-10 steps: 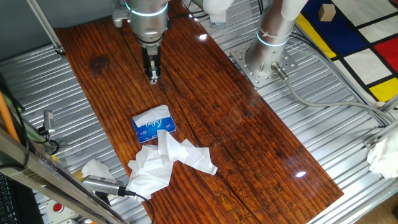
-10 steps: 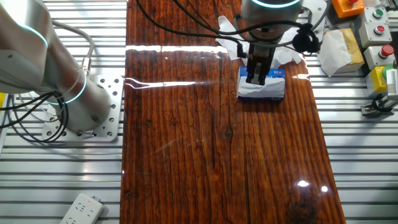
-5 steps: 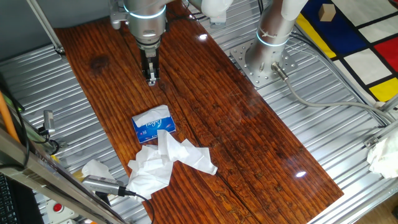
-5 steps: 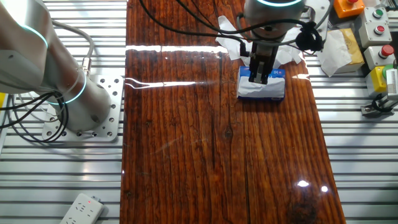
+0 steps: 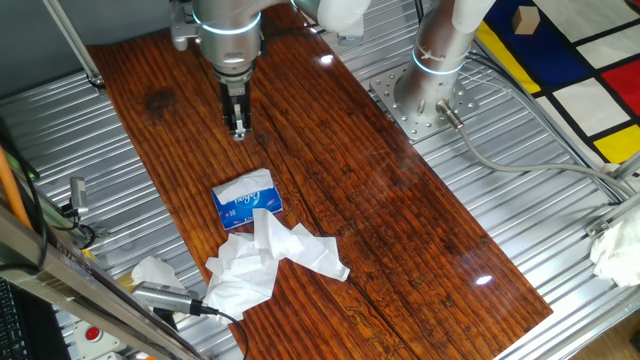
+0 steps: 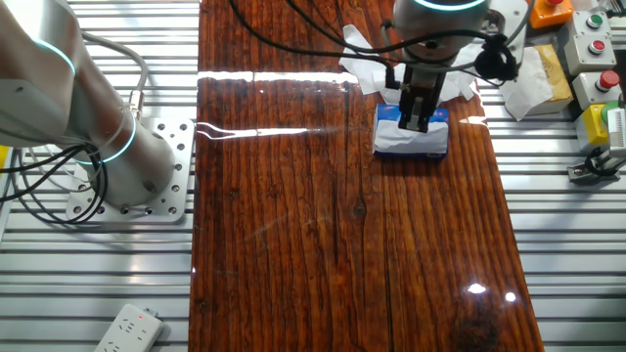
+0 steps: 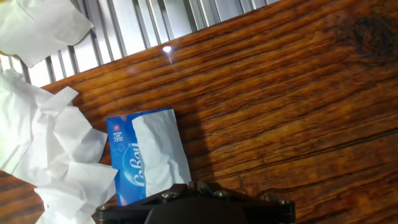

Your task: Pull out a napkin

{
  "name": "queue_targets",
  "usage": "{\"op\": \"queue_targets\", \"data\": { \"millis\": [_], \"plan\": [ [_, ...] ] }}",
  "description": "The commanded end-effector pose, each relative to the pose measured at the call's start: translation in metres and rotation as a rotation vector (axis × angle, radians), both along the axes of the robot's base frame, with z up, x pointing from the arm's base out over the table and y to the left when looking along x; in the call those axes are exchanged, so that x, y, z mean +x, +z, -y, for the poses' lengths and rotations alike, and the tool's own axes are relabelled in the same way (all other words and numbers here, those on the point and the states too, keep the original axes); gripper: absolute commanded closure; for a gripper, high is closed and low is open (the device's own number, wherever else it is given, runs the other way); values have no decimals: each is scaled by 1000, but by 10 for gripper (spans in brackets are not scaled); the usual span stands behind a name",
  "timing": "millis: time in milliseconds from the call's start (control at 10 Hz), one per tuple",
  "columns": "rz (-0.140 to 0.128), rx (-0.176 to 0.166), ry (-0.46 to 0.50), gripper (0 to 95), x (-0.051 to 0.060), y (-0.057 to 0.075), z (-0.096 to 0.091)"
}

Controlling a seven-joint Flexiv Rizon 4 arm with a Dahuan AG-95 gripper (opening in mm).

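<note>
The blue plastic pack (image 5: 243, 203) lies on the wooden table, also in the other fixed view (image 6: 412, 137) and the hand view (image 7: 127, 163). The napkin (image 7: 160, 151), a thin white sheet, sticks out of the pack's opening; it also shows in one fixed view (image 5: 243, 184) and the other (image 6: 410, 146). My gripper (image 5: 238, 129) hangs above the table, apart from the pack and touching nothing, with its fingers together and empty. It also shows in the other fixed view (image 6: 416, 121). In the hand view only the gripper (image 7: 194, 183) base shows at the bottom edge.
A large white mass of loose tissue sheets (image 5: 268, 260) lies right beside the pack, also seen in the hand view (image 7: 46, 143) and the other fixed view (image 6: 372, 61). Ribbed metal surrounds the wooden board (image 5: 400, 230). A second arm's base (image 5: 430, 90) stands at the table's side.
The gripper has shifted a little sideways above the table, staying shut. The pack, napkin and tissue pile have not moved.
</note>
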State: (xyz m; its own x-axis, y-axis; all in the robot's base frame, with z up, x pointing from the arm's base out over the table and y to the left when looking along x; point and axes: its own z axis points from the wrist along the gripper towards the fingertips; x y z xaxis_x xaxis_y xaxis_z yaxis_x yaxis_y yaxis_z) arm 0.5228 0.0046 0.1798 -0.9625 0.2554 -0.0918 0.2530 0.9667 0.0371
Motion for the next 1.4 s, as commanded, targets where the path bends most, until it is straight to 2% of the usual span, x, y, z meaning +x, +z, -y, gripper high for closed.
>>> {"op": "queue_targets", "data": {
  "millis": [100, 400, 1200, 1400],
  "plan": [
    [-2, 1, 1, 950, 7, -2, 0],
    [1, -1, 0, 950, 19, -5, -1],
    [2, -1, 1, 950, 62, -12, -9],
    [28, -7, 27, 950, 63, -27, -6]
  ]
}}
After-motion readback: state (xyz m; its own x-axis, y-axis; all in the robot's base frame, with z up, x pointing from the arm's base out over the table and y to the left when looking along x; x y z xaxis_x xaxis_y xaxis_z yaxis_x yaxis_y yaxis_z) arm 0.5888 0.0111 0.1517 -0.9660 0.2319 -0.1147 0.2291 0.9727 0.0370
